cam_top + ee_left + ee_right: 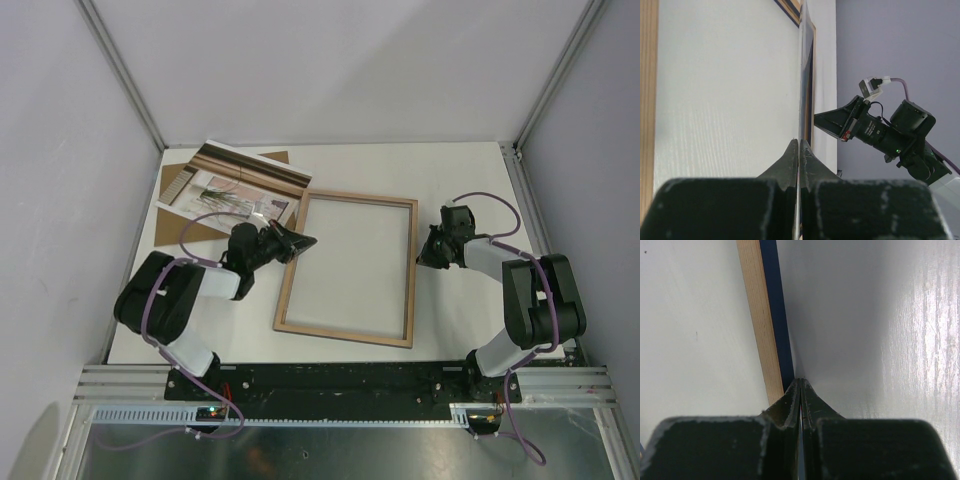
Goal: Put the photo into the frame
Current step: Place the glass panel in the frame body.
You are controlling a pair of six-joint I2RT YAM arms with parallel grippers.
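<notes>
The frame point(345, 270) lies flat mid-table with its light wood back up. The photo point(235, 182) lies at the back left on a brown backing board point(172, 190). My left gripper point(303, 241) is shut, with its tips at the frame's left rail near the top corner. In the left wrist view point(799, 142) a thin clear sheet shows edge-on between the fingers, and the wood rail point(647, 100) runs along the left. My right gripper point(430, 252) is shut. In the right wrist view point(800, 381) its tips rest against the navy outer edge of the frame's right rail point(757, 315).
The white table point(460, 180) is fenced by metal posts and grey walls at the back and sides. The backing board's corner pokes out near the frame's top left corner. The right gripper also shows across the frame in the left wrist view point(832, 122).
</notes>
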